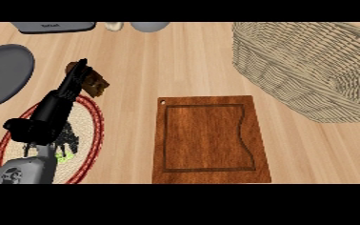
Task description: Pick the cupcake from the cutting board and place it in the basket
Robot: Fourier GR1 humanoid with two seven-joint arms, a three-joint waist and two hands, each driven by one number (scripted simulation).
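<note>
While the cutting board lies bare on the counter, the cupcake is off it, up at the tips of the left robot hand on the left side of the view. That robot hand reaches up from the lower left, its dark fingers extended alongside a small brown object that I take to be the cupcake. The fingers seem to close on its left side, though how far they wrap around it is hard to make out. The cupcake sits just above the upper edge of a round woven placemat with a red rim, over bare counter, well apart from the wicker basket that fills the upper right.

Judging from this, the pick looks done: the board holds nothing and the cupcake is with the hand. What remains is the whole carry, across the board toward the right, and the release inside the basket. The right robot hand does not show anywhere. A grey plate lies at the left edge, and a few grey items sit along the far edge.
</note>
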